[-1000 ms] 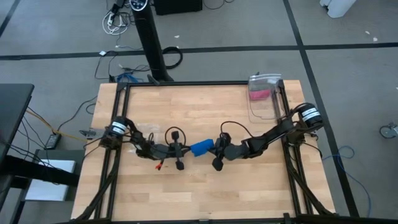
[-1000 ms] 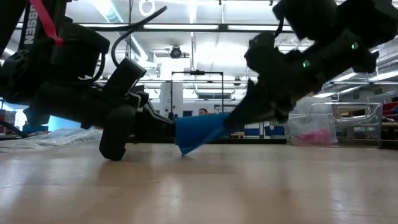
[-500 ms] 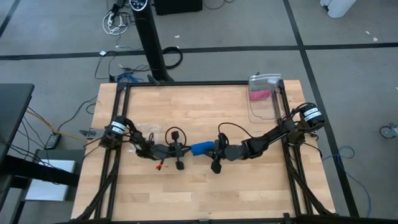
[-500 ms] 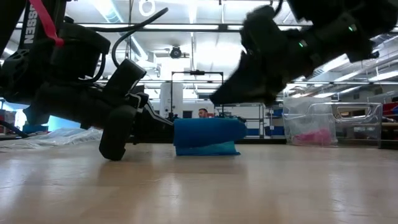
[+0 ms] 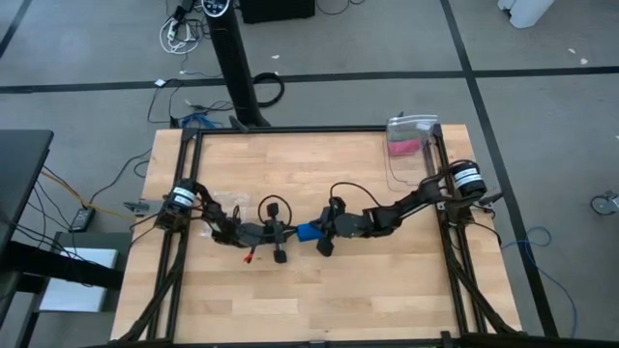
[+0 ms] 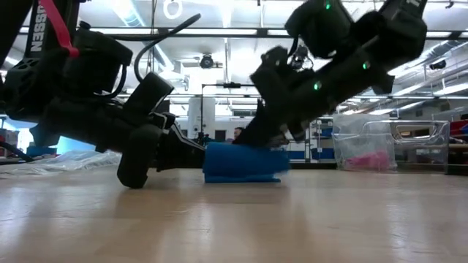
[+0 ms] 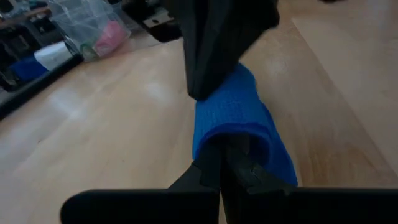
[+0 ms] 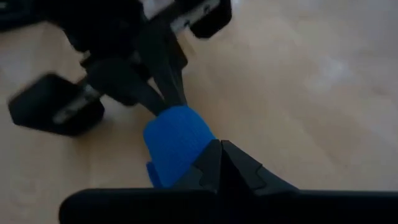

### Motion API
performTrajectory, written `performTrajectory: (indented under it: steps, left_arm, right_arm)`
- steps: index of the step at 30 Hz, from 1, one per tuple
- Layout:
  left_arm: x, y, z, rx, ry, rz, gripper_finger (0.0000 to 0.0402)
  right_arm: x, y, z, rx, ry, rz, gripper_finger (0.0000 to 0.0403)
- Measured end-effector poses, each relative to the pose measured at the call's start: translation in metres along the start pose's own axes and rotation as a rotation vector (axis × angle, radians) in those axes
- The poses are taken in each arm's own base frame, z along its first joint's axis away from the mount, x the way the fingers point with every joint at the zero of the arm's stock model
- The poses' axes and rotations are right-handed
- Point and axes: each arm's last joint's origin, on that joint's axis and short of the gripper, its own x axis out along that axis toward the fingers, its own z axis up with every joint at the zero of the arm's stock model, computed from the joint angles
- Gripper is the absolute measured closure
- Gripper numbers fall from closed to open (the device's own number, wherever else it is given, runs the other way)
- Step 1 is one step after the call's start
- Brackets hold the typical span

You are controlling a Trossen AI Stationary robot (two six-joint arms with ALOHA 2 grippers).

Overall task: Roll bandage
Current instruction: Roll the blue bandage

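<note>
Bandage (image 5: pixel 309 232) lies as a short blue roll on the wooden surface (image 5: pixel 319 164), about midway across it and a little toward the near side, squeezed between the two arms. From above we see only a small blue patch of it, because both arms cover the rest.

We make out the left end effector (image 7: pixel 222 163) at the roll's left end. In the left wrist view its fingers sit together and run into the open end of the roll, so their tips are hidden inside the fabric. We take it as clamped on the bandage, though the actual contact is out of sight.

We see the right end effector (image 8: pixel 219 163) at the roll's right end, coming down at a slant in the low view (image 6: pixel 265 135). Its fingers are pressed together and their tips touch the blue fabric. Whether any layer is pinched between them we cannot tell, since the tips block that spot.

In the low view the roll (image 6: pixel 243 162) rests flat on the surface, with a loose edge showing at its lower right. How much unwound strip remains is hard to judge.

At the far right corner stands a clear plastic box (image 5: pixel 407 150) with something pink inside; we cannot tell what it is. A small red item (image 5: pixel 250 258) lies near the left arm, too small to name.
</note>
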Motion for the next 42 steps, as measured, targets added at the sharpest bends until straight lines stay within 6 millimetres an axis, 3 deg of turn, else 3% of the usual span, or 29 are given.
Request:
performTrajectory:
  steps: [7, 16, 26, 32, 38, 42]
  left_arm:
    - [0.002, 0.005, -0.006, -0.099, 0.046, 0.011, 0.0391]
    - [-0.005, 0.008, -0.009, -0.157, 0.078, 0.025, 0.0344]
    - [-0.034, 0.021, -0.001, -0.110, 0.084, 0.056, 0.0316]
    - [-0.048, 0.028, 0.011, -0.203, 0.021, 0.029, 0.0315]
    - [-0.031, 0.018, 0.035, -0.233, -0.065, -0.115, 0.0316]
    - [-0.014, 0.010, 0.047, -0.160, -0.001, -0.129, 0.0316]
  right_arm:
    - [0.012, -0.002, -0.005, 0.013, 0.001, -0.020, 0.0400]
    - [0.012, -0.003, -0.005, 0.005, 0.004, -0.015, 0.0401]
    - [0.007, 0.010, -0.009, -0.045, 0.005, 0.032, 0.0402]
    - [0.002, 0.021, -0.014, -0.080, 0.021, 0.094, 0.0402]
    - [0.002, 0.021, -0.016, -0.087, 0.041, 0.097, 0.0402]
    - [0.002, 0.021, -0.017, -0.082, 0.053, 0.106, 0.0402]
